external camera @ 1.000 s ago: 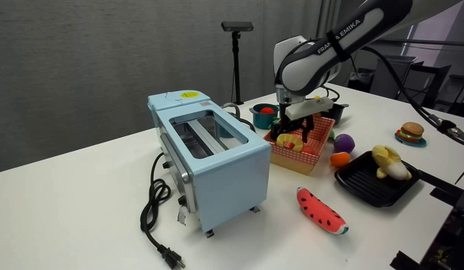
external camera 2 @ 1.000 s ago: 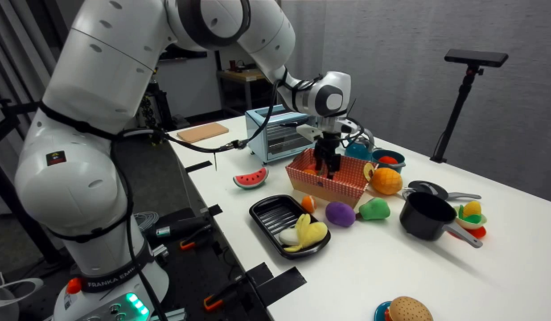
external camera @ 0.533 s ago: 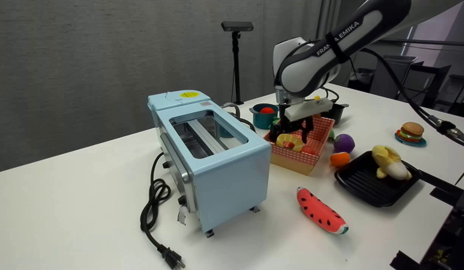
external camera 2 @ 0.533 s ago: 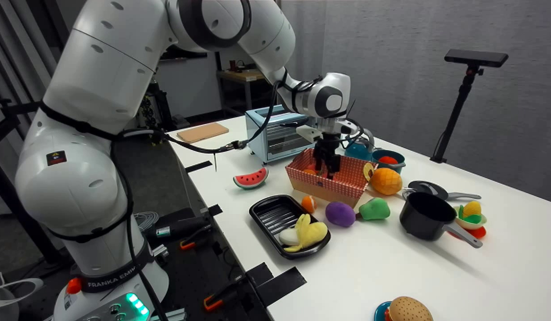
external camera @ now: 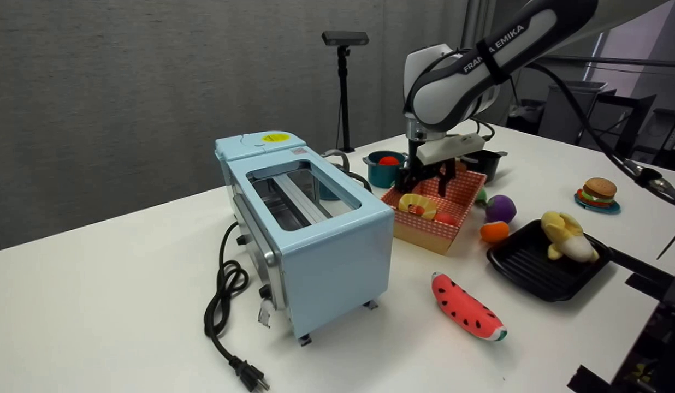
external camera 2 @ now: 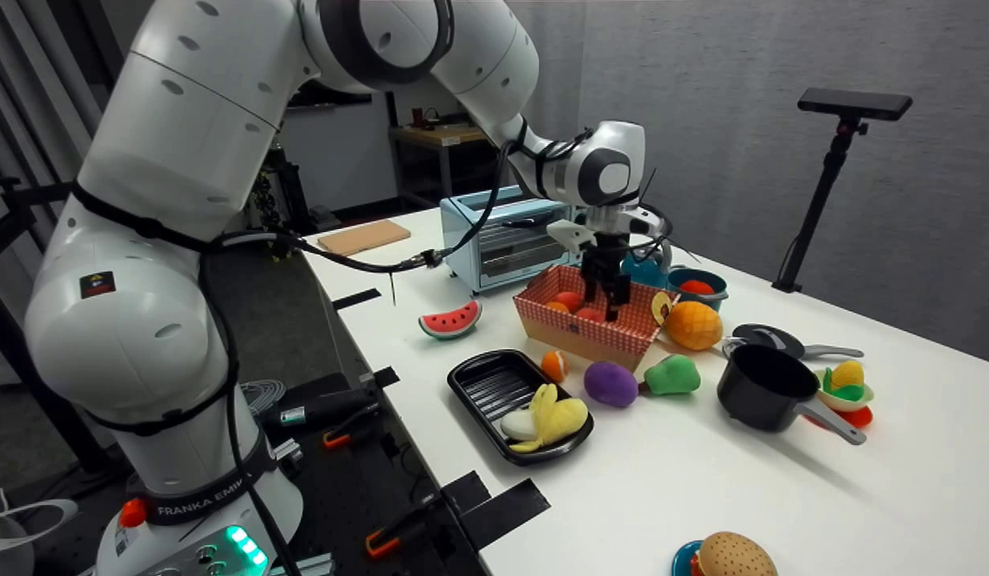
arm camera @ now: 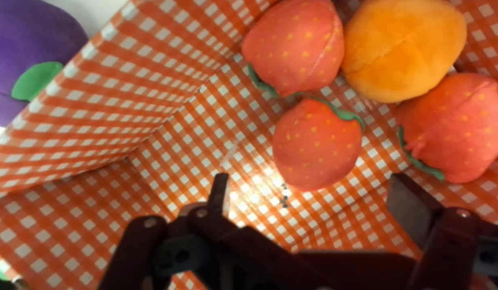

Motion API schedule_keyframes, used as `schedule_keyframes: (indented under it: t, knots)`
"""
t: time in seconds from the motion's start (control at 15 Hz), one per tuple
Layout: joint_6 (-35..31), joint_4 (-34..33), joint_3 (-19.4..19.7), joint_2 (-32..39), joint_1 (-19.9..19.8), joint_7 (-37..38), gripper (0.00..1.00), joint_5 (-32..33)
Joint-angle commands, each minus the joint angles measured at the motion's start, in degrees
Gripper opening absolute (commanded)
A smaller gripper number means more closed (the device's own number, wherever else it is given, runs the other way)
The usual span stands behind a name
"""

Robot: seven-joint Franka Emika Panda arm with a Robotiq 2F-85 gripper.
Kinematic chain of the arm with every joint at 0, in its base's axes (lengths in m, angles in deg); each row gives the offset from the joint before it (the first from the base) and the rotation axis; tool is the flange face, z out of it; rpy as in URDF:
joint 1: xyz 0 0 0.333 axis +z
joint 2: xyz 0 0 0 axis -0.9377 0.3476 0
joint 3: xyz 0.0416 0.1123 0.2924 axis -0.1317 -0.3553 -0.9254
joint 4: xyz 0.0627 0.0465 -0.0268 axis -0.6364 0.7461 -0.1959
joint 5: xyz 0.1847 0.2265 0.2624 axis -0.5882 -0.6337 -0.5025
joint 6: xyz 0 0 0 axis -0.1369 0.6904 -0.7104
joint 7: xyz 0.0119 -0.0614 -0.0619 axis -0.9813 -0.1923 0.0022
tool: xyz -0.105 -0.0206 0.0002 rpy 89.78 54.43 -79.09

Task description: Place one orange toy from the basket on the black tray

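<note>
The orange toy (arm camera: 404, 48) lies in the basket among three red strawberry toys (arm camera: 317, 145). It also shows near the basket's end in an exterior view (external camera 2: 557, 306). The basket (external camera 2: 574, 340) has a red-and-white checked lining and stands beside the toaster; it also shows in an exterior view (external camera: 419, 238). My gripper (arm camera: 309, 189) is open and empty, pointing down inside the basket, with a strawberry just ahead of its fingers and the orange toy farther off. It shows in both exterior views (external camera: 425, 190) (external camera 2: 605, 306). The black tray (external camera 2: 494, 382) holds a peeled banana toy (external camera 2: 546, 420).
A small orange fruit (external camera 2: 554, 366), a purple toy (external camera 2: 610, 384) and a green toy (external camera 2: 672, 374) lie between basket and tray. A watermelon slice (external camera: 468, 308) lies nearby. The light-blue toaster (external camera: 337, 273) stands close to the basket. A pineapple-like toy (external camera 2: 694, 325) touches the basket's end.
My gripper has moved up a little and along the basket, away from the orange toy, uncovering the strawberries. The basket has shifted very slightly. Nothing is held.
</note>
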Motion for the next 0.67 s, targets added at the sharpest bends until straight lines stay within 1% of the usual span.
schedule_keyframes:
  t: [0.0, 0.33, 0.6]
  knots:
    - [-1.29, -0.06, 0.33, -0.55, -0.79, -1.37, 1.0, -1.62]
    - [-1.05, -0.25, 0.42, 0.52, -0.47, -1.24, 1.0, -1.06]
    - [-0.44, -0.44, 0.43, 2.3, 0.93, -0.89, 1.0, -0.09]
